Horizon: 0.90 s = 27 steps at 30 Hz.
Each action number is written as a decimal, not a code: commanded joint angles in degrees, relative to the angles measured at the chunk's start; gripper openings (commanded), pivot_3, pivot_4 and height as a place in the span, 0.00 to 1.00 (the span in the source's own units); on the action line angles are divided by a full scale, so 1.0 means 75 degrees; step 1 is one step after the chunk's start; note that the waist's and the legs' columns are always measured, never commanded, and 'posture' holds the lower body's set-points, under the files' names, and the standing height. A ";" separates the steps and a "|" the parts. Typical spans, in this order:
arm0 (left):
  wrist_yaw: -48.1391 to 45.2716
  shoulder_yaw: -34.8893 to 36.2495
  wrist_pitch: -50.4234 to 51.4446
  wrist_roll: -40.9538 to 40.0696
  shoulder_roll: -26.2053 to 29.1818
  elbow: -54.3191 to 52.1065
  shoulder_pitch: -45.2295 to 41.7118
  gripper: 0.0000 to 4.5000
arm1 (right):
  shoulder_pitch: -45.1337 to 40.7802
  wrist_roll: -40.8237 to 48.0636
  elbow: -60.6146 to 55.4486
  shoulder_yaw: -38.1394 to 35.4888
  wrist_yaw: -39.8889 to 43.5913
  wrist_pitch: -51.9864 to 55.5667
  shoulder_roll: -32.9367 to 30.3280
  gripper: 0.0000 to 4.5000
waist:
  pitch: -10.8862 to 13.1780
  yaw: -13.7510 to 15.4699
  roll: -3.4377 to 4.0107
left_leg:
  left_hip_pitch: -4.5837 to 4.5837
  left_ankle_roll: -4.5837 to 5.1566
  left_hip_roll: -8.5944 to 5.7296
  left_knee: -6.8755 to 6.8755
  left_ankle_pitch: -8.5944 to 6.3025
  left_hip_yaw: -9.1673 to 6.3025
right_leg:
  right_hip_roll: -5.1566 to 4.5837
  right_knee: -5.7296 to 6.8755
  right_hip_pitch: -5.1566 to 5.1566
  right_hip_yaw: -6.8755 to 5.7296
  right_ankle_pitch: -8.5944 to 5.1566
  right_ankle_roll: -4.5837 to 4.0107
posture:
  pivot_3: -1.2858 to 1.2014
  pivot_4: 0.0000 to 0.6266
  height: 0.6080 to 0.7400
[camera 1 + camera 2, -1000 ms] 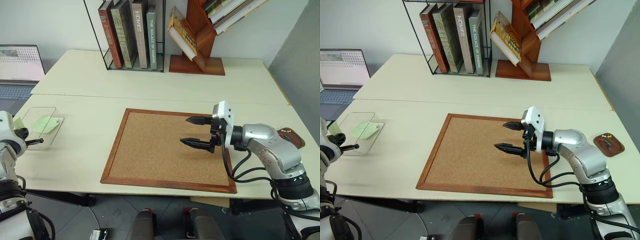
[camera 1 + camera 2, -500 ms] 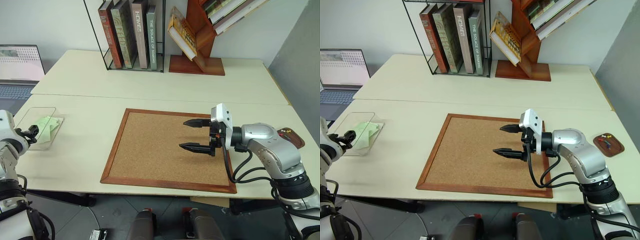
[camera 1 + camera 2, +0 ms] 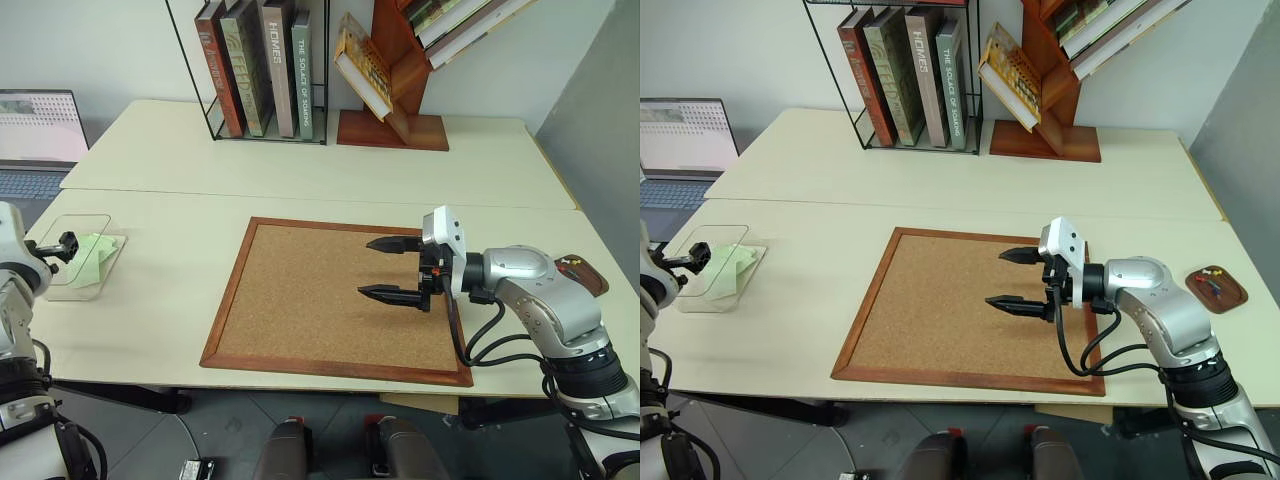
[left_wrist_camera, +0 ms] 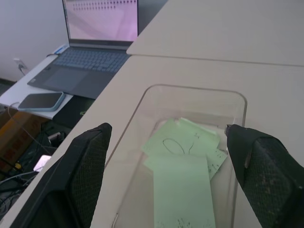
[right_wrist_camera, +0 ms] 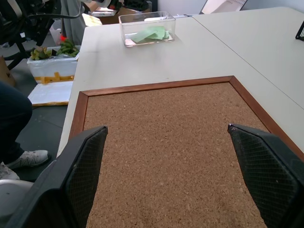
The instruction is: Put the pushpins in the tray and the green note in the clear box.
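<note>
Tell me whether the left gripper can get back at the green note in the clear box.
Probably yes: the left gripper hangs open right over the clear box, which has no lid, with the green note lying uncovered below it.

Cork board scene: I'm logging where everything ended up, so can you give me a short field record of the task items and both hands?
green note: lying flat inside the clear box, on other pale green paper
clear box: on the table's left side, left of the cork board
pushpins: coloured heads in the tray
tray: on the table's right edge
cork board: bare, no pins or notes on it
left hand: open, over the clear box, holding nothing
right hand: open, above the cork board, holding nothing
</note>
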 commanded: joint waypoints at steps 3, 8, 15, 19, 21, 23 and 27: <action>-0.0007 -0.0183 -0.0263 -0.0017 0.0105 -0.1228 -0.0295 0.90 | -0.0050 0.0108 -0.0166 -0.0366 0.0083 -0.0213 -0.0095 0.96 | 0.0000 0.0005 0.0000 | 0.0000 0.0000 -0.0002 0.0000 0.0000 0.0001 | -0.0002 0.0000 0.0000 0.0001 0.0000 0.0000 | 0.52 0.24 1.00; -0.0483 -0.1135 -0.0030 -0.0152 -0.0224 -0.2583 -0.0444 0.90 | 0.0162 0.0098 -0.0178 -0.0724 -0.0220 -0.0426 0.0029 0.96 | 0.0000 0.0037 -0.0001 | 0.0000 0.0000 -0.0006 0.0000 0.0000 0.0001 | -0.0002 -0.0001 0.0005 0.0002 0.0000 0.0000 | 0.52 0.24 1.00; -0.0710 -0.2211 -0.0058 -0.0488 -0.1350 -0.4605 -0.0436 0.90 | 0.0991 0.0093 -0.0506 -0.1850 -0.1304 -0.0620 0.0218 0.96 | 0.0000 0.0042 -0.0003 | -0.0006 -0.0001 -0.0010 0.0003 0.0001 0.0005 | -0.0002 0.0000 0.0006 0.0012 0.0001 0.0001 | 0.52 0.24 1.00; -0.1348 -0.2997 0.0094 -0.1247 -0.2075 -0.5593 0.0041 0.90 | 0.1884 -0.0050 -0.0781 -0.2170 -0.1801 -0.0834 0.0351 0.96 | -0.0003 0.0025 0.0002 | -0.0003 -0.0001 -0.0008 -0.0002 0.0001 0.0007 | 0.0008 -0.0002 0.0006 0.0017 -0.0001 0.0003 | 0.52 0.24 1.00; -0.1543 -0.3153 0.0288 -0.1516 -0.2291 -0.5928 0.0287 0.90 | 0.2260 -0.0098 -0.0921 -0.2132 -0.1880 -0.0900 0.0374 0.96 | -0.0002 0.0002 0.0003 | 0.0011 -0.0001 -0.0009 -0.0007 0.0001 0.0009 | 0.0008 -0.0003 0.0020 0.0020 -0.0004 0.0007 | 0.52 0.24 1.00; -0.1705 -0.3325 0.0360 -0.1610 -0.2387 -0.6085 0.0552 0.90 | 0.2644 -0.0237 -0.1014 -0.1987 -0.1917 -0.1042 0.0387 0.96 | -0.0001 -0.0037 0.0003 | 0.0008 -0.0001 -0.0004 -0.0003 0.0001 0.0011 | 0.0015 0.0000 0.0013 0.0025 -0.0011 0.0018 | 0.52 0.24 1.00; -0.2242 -0.3611 0.0182 -0.1647 -0.2313 -0.6043 0.1054 0.90 | 0.3096 -0.0687 -0.0874 -0.1734 -0.2082 -0.1565 0.0535 0.96 | -0.0001 -0.0045 0.0005 | 0.0035 0.0000 0.0010 -0.0003 0.0002 0.0007 | 0.0040 0.0013 0.0025 0.0026 -0.0026 0.0038 | 0.52 0.24 1.00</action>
